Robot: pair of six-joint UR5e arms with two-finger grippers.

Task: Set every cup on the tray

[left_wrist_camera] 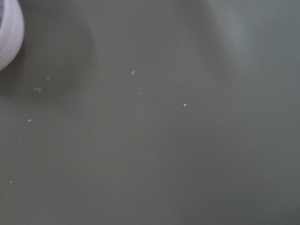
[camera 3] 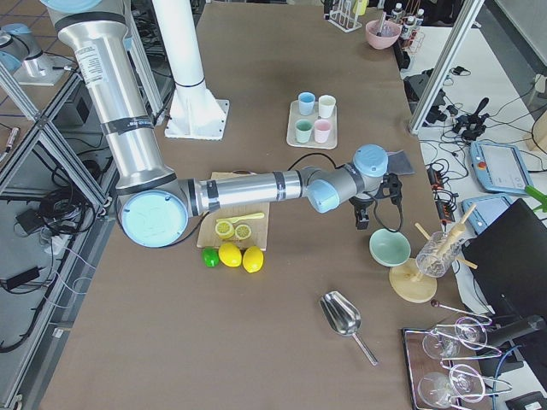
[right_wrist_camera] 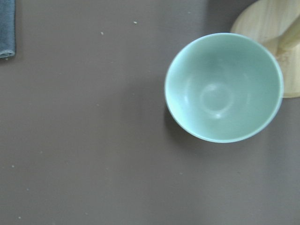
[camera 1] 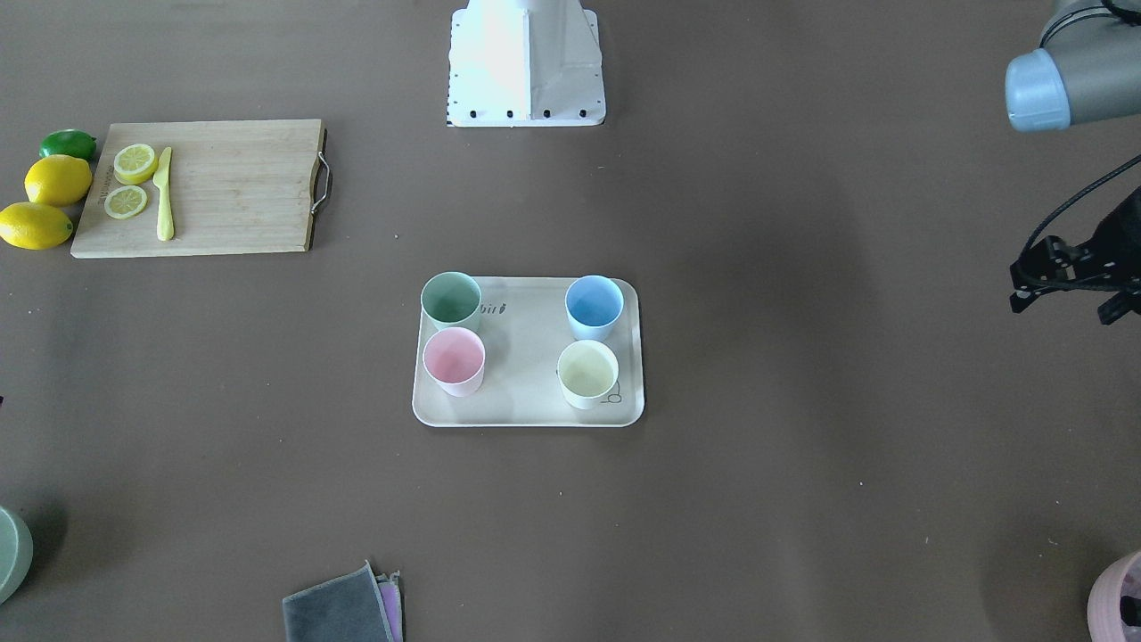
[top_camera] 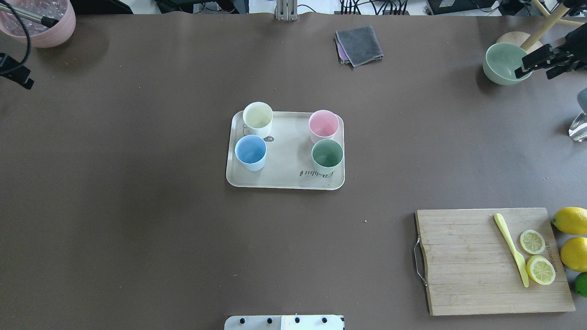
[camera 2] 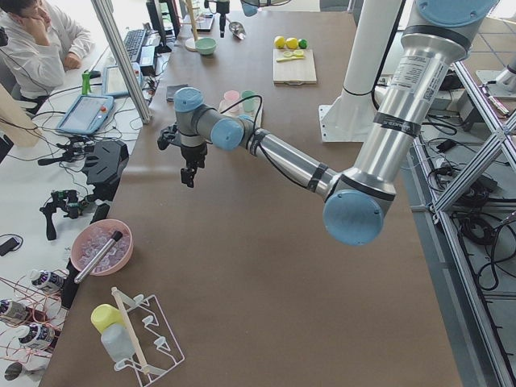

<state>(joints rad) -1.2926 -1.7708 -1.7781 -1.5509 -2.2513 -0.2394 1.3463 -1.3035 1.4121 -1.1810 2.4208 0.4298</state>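
Note:
The beige tray (camera 1: 526, 357) lies at the table's middle, also in the overhead view (top_camera: 286, 156). Four cups stand upright on it: green (camera 1: 451, 300), light blue (camera 1: 594, 303), pink (camera 1: 454, 358) and cream-yellow (camera 1: 587, 370). In the overhead view they are green (top_camera: 327, 155), blue (top_camera: 250, 151), pink (top_camera: 323, 124) and cream (top_camera: 257, 117). My left gripper (camera 1: 1070, 303) hangs open and empty far off at the table's left end. My right gripper (top_camera: 541, 68) is open and empty above the far right corner.
A sage-green bowl (top_camera: 504, 62) sits under my right gripper and shows in the upper right of the right wrist view (right_wrist_camera: 224, 86). A mauve-pink pot (top_camera: 41, 23) stands at the far left corner. A wooden cutting board (top_camera: 467, 261) holds lemon slices and a knife, with whole lemons (top_camera: 571, 220) beside it. A grey cloth (top_camera: 359, 44) lies at the far edge.

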